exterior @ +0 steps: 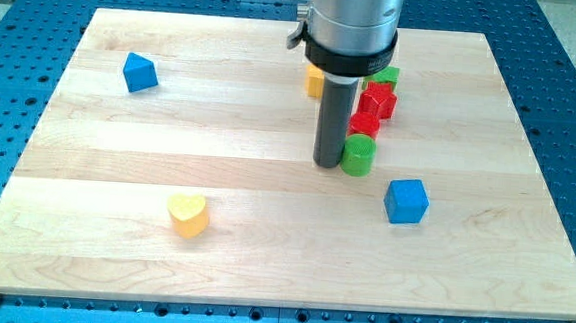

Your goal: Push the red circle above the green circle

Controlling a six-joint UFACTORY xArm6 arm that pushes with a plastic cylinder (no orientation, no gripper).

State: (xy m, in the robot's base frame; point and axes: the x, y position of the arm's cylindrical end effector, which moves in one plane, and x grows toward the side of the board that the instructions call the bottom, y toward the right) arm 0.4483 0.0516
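board (pixel 261 270) scan, view's left to right: blue block (pixel 140 72) (angular, shape unclear) far upper left, yellow heart (pixel 188 214) lower left, both well clear of the job. mid-board, a yellow block (pixel 315 80) is half hidden behind the rod. my tip (pixel 326 165) is planted just left of the green circle (pixel 359 155), touching or nearly so. it's a plain rod, so nothing to spread or pinch, and it holds nothing. red circle (pixel 364 123) sits directly above the green one, edges look in contact. a red star (pixel 379 100) is just above that, a green block (pixel 386 76) is at the top of the stack, and a blue cube (pixel 406 201) is lower right.

judgement: placement looks basically done. best move is no further push rightward, since that would shove the green circle out from under. back the tip off to the left; only nudge the red circle if alignment looks off once the rod clears the view.
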